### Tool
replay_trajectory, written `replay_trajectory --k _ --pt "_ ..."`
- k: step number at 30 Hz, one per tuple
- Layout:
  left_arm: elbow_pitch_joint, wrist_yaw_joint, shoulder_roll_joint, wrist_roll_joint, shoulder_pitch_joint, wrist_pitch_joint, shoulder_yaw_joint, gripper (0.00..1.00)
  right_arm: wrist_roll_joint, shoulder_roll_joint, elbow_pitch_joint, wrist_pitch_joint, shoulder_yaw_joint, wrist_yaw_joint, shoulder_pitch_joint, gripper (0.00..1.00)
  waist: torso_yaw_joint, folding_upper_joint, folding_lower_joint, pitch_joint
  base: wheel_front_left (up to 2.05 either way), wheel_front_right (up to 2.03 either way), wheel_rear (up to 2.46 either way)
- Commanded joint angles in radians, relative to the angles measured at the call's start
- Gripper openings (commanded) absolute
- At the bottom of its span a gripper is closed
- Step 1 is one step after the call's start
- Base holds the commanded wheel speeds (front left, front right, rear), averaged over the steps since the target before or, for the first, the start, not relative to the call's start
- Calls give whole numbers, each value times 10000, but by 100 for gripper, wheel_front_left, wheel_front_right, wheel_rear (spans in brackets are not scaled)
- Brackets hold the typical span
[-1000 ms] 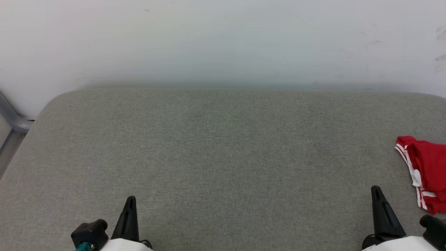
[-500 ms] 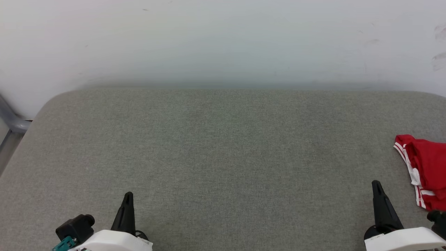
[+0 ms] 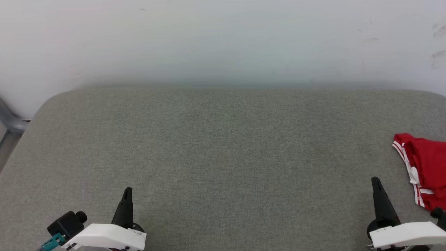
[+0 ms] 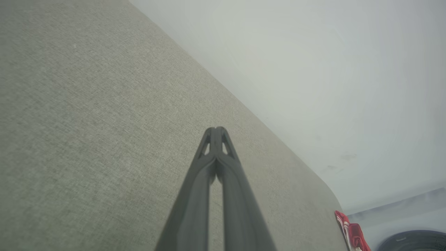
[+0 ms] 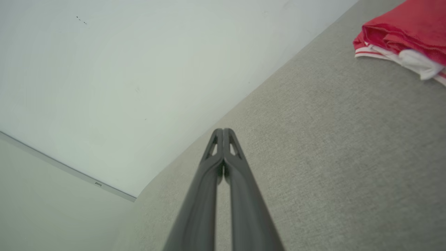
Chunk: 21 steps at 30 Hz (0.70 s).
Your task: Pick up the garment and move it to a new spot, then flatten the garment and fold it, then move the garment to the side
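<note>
The garment (image 3: 427, 167), a red T-shirt with white and striped trim, lies folded at the right edge of the grey padded surface (image 3: 223, 146), partly cut off by the head view's edge. It shows as a folded heap (image 5: 407, 38) in the right wrist view and as a small red patch (image 4: 352, 233) in the left wrist view. My right gripper (image 3: 375, 181) is shut and empty, just left of the garment and apart from it; its tips (image 5: 223, 131) meet. At the lower left my left gripper (image 3: 128, 191) is shut with nothing in it, its tips (image 4: 216, 129) together.
A pale wall (image 3: 223, 42) rises behind the grey surface. A grey metal bar (image 3: 10, 122) stands off the surface's left corner. A dark round object (image 4: 414, 240) sits on the floor beyond the garment's end.
Both arms have turned a little and more of their white wrists shows; the fingers stay shut. The whole picture has shifted slightly, so the camera moved. The garment lies as before.
</note>
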Motion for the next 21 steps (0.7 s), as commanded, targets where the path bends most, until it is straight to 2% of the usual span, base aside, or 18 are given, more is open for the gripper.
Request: replay_trajectory --k 1,21 --pt "-69 -60 13 -267 -243 57 78 0 276 -71 -66 62 -17 0 -307 0 -3 0 0 2 0 0 0" --pt "185 -329 -4 -2745 -607 657 366 0 2640 -72 256 652 -77 -1 -686 0 -84 0 0 45 0 0 0"
